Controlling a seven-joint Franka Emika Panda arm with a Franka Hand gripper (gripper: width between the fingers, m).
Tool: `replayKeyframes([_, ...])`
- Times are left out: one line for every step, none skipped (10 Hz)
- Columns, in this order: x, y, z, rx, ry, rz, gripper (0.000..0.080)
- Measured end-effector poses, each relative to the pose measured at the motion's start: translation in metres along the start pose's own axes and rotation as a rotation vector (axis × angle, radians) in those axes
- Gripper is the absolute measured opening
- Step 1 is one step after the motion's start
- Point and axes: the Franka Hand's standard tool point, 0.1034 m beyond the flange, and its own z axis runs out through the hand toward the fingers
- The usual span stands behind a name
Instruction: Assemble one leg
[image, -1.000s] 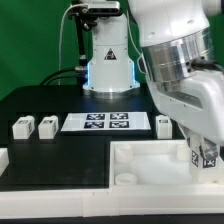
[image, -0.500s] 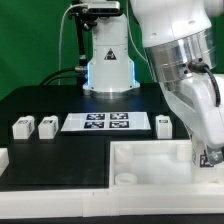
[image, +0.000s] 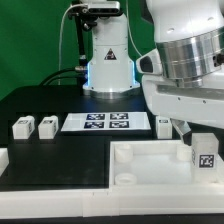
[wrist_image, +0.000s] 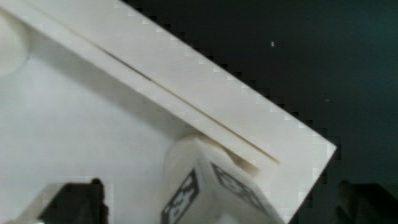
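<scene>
The leg (image: 205, 155), a small white block with a black-and-white tag, stands upright at the right corner of the large white tray-like piece (image: 150, 160). In the wrist view the leg (wrist_image: 205, 175) sits between my two dark fingers (wrist_image: 71, 203), which stand wide apart on either side without touching it. My gripper (wrist_image: 217, 208) is open and sits above the leg. In the exterior view the arm's white wrist (image: 185, 70) hangs over the right side of the tray, and a grey finger can be made out just left of the leg.
Two more legs (image: 22, 127) (image: 46, 126) stand at the exterior view's left, and another leg (image: 165, 124) beside the marker board (image: 105, 122). The robot base (image: 108, 60) stands behind. A white block (image: 3, 157) lies at the left edge.
The gripper, which was low around the leg at the tray's right corner, has let go. The leg stays standing there.
</scene>
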Motion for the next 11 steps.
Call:
replayKeyframes([-0.001, 0.0, -0.001, -0.028, 0.015, -0.148, 0.0649])
replayKeyframes([-0.002, -0.004, -0.003, -0.073, 0.053, -0.369, 0.0649])
replayKeyframes([0.0, -0.006, -0.003, -0.082, 0.064, -0.55, 0.0649])
replayKeyframes([0.001, -0.005, -0.002, -0.09, 0.064, -0.681, 0.0649])
replayKeyframes([0.005, -0.005, -0.001, -0.085, 0.079, -0.816, 0.0649])
replayKeyframes([0.007, -0.003, 0.001, -0.082, 0.091, -0.918, 0.0649])
replayKeyframes([0.005, -0.003, 0.002, -0.078, 0.089, -0.858, 0.0649])
replayKeyframes([0.005, -0.003, 0.002, -0.078, 0.09, -0.853, 0.0522])
replayKeyframes([0.005, -0.003, 0.002, -0.078, 0.09, -0.857, 0.0383])
replayKeyframes([0.008, -0.001, 0.002, -0.082, 0.091, -0.851, 0.0298])
replayKeyframes([0.009, 0.0, 0.002, -0.07, 0.094, -0.712, 0.0298])
